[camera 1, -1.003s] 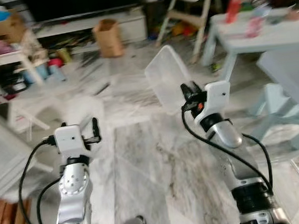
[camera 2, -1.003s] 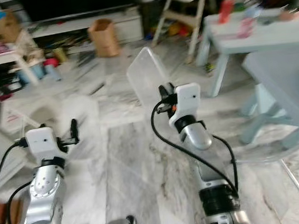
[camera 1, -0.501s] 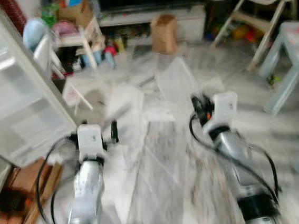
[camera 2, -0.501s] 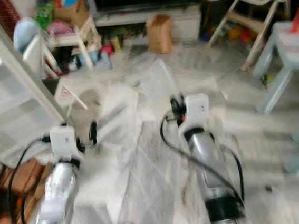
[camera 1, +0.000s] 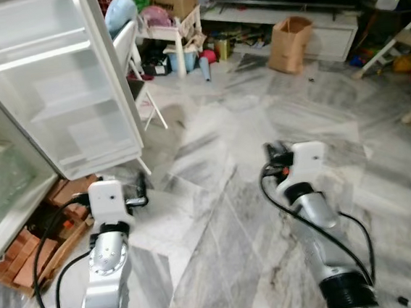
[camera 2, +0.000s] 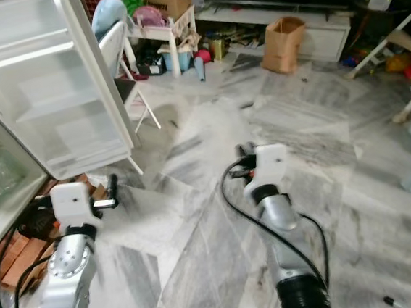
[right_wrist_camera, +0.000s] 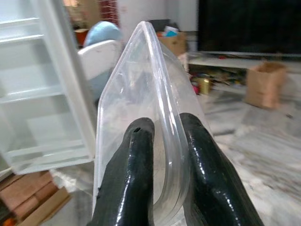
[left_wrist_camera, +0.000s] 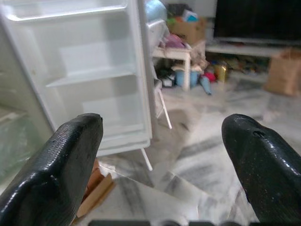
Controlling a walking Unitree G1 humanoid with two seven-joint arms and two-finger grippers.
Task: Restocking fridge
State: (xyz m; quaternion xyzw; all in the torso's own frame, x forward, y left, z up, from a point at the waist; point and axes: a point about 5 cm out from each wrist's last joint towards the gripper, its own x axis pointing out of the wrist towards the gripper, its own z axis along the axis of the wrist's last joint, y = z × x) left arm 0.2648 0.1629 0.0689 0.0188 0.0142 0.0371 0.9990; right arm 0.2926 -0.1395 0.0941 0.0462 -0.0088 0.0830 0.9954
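Fridge [camera 1: 53, 88] stood open at far left, its door shelves bare.
My right gripper [right_wrist_camera: 162, 155] pinched a clear plastic container [right_wrist_camera: 141, 108], not yet shelved; my left gripper [left_wrist_camera: 162, 155] hung open and empty.

Bright even daylight, slight blur, soft shadows
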